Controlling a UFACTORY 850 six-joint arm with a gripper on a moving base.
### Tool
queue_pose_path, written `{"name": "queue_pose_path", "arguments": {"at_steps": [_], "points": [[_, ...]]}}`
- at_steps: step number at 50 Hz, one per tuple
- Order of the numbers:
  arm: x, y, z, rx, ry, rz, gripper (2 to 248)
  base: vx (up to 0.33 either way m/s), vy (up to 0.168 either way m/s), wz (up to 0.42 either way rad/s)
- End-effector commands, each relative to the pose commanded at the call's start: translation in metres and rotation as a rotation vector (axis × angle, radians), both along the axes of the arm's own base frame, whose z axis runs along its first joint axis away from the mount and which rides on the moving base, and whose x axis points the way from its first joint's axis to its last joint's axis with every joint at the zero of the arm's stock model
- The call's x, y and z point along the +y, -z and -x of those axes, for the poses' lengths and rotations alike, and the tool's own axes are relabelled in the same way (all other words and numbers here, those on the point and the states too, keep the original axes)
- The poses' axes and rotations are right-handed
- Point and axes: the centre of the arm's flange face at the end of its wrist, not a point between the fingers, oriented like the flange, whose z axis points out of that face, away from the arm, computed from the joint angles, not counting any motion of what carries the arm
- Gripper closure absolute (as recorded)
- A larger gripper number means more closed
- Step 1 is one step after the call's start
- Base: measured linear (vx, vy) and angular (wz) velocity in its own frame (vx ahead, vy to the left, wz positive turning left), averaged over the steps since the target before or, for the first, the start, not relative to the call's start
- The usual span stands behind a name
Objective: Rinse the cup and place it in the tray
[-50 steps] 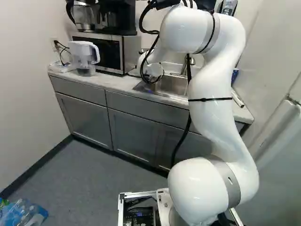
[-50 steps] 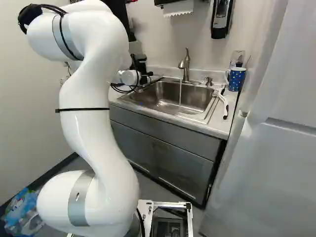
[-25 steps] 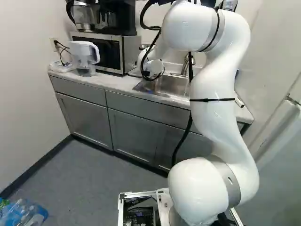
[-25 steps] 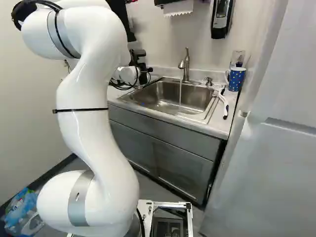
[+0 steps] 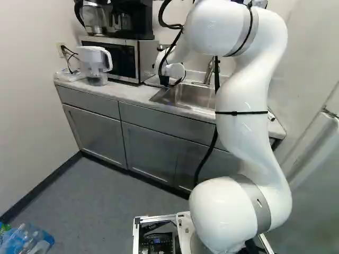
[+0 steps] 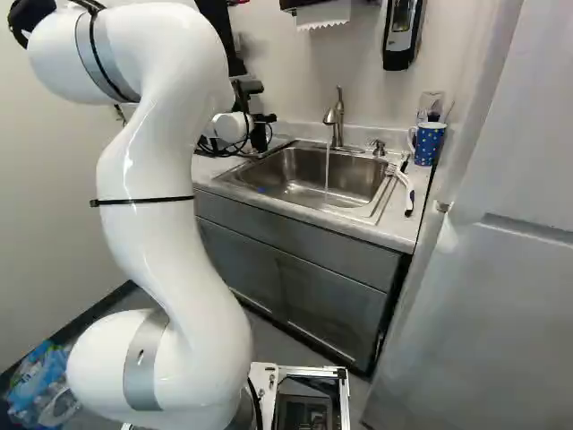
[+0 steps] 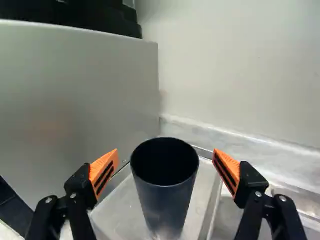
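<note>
My gripper (image 6: 260, 134) shows as a black shape beside the arm's white wrist, left of the sink in the right base view; its fingertips cannot be made out there. In the wrist view the gripper (image 7: 166, 167) stands open, its orange pads well apart. Between and beyond them is a dark, empty-looking cup (image 7: 167, 205), upright with its mouth up, touched by neither pad. The cup stands on a pale metal tray (image 7: 112, 212), next to the microwave's side.
Water runs from the faucet (image 6: 336, 116) into the steel sink (image 6: 304, 175). The microwave (image 5: 119, 58) walls one side of the cup, the room's wall the other. A brush (image 6: 407, 190) and a dotted blue mug (image 6: 428, 143) stand right of the sink. A pitcher (image 5: 95, 63) is farther left.
The arm's upper part has swung left in the right base view and right in the left base view, and the wrist has turned, bringing the black gripper more upright. The base has stayed put.
</note>
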Motion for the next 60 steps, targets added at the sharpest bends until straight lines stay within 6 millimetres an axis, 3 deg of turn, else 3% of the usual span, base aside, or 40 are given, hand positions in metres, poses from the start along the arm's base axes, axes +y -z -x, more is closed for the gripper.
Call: {"name": "queue_pose_path", "arguments": {"at_steps": [34, 60], "points": [[-0.004, -0.037, 0.001, -0.045, 0.004, -0.006, 3, 0.0, 0.0, 0.0], [-0.034, -0.064, 0.009, -0.041, 0.043, -0.008, 3, 0.0, 0.0, 0.0]]}}
